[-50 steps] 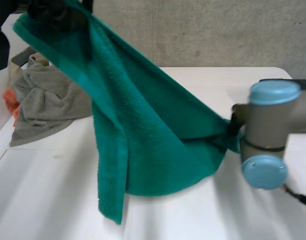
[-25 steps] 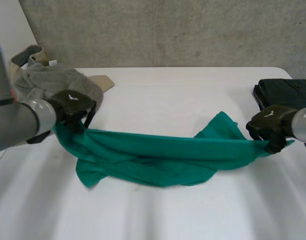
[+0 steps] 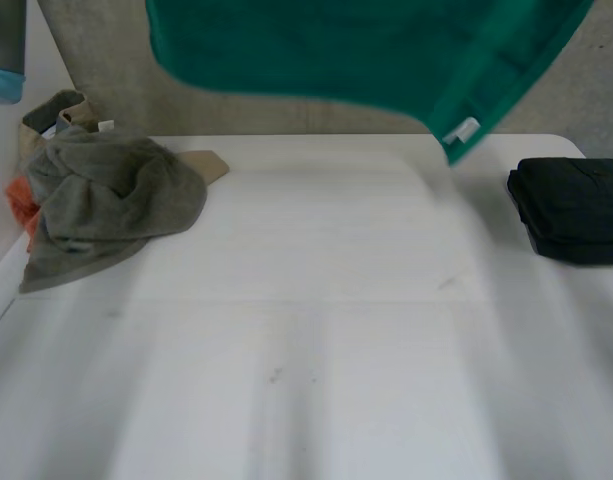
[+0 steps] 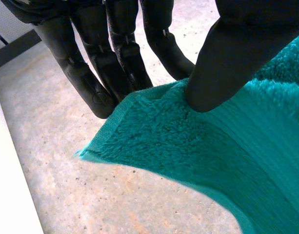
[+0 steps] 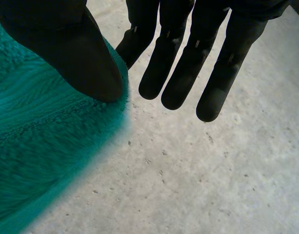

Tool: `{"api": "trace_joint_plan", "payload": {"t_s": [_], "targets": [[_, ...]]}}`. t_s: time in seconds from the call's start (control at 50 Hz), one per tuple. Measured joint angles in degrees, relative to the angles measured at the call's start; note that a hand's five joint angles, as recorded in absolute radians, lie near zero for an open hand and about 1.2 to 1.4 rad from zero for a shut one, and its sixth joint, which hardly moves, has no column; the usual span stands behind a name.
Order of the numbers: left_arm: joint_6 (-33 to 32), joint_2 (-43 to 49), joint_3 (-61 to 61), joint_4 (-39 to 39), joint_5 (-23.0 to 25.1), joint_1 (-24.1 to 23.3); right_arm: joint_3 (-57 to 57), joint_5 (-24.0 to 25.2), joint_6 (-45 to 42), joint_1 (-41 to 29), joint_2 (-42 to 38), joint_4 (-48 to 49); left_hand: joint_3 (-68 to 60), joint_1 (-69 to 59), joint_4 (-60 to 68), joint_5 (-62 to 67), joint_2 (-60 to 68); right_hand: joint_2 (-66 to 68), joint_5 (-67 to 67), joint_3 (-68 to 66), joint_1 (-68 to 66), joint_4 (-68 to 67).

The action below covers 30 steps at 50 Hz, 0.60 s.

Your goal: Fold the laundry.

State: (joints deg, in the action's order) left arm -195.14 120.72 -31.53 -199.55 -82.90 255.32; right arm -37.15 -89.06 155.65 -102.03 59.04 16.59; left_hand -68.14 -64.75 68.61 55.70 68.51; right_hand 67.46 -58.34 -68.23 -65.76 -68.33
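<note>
Left hand (image 4: 237,58): grasping a corner of the green towel (image 4: 198,156), with the thumb pressed on the pile just inside the hemmed edge and the fingers (image 4: 120,53) closed in behind it.

Right hand (image 5: 76,48): the thumb is clamped on another edge of the same towel (image 5: 32,146), pinching it against the nearest finger (the other fingers (image 5: 188,63) hang straight, clear of the cloth).

Head view: the towel (image 3: 336,50) is stretched wide in the air, well above the white table (image 3: 316,330). A small white label (image 3: 464,130) hangs at its lower corner toward the robot's right. At the table's left lies a crumpled grey cloth (image 3: 106,200), with orange fabric (image 3: 21,205) beside it and a tan piece (image 3: 201,162) showing at its far edge. At the right is a folded black garment (image 3: 571,210). The left arm (image 3: 4,50) rises at the left edge.
</note>
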Motion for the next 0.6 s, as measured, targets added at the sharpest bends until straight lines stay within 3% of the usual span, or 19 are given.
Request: {"api": "trace_joint_plan", "payload": {"t_s": [0.18, 0.36, 0.54, 0.6], "targets": [[0.2, -4.6, -17.0, 1.7, 2.6, 2.2, -11.0, 4.6, -0.5, 1.7, 2.3, -6.8, 0.0, 0.0, 0.0, 0.0, 0.0, 0.0, 0.0, 0.0, 0.0, 0.0], [-2.0, -4.3, -37.0, 3.3, 3.5, 4.0, -36.1, 13.2, -2.3, 2.4, 5.8, -7.7, -0.1, 0.0, 0.0, 0.0, 0.0, 0.0, -0.2, -0.1, 0.0, 0.0], [-12.4, -0.6, -52.6, 5.0, 4.5, 5.3, -54.6, 16.0, -12.4, 2.7, 5.7, -8.2, -0.1, 0.0, 0.0, 0.0, 0.1, 0.0, -0.2, -0.1, 0.0, 0.0], [-16.4, -0.1, -55.1, 6.8, 5.1, 5.2, -57.2, 15.9, -15.1, 2.9, 5.7, -9.0, 8.4, 6.7, -8.8, -6.4, -9.3, 0.0, -0.2, -0.1, 0.0, 0.0]]}}
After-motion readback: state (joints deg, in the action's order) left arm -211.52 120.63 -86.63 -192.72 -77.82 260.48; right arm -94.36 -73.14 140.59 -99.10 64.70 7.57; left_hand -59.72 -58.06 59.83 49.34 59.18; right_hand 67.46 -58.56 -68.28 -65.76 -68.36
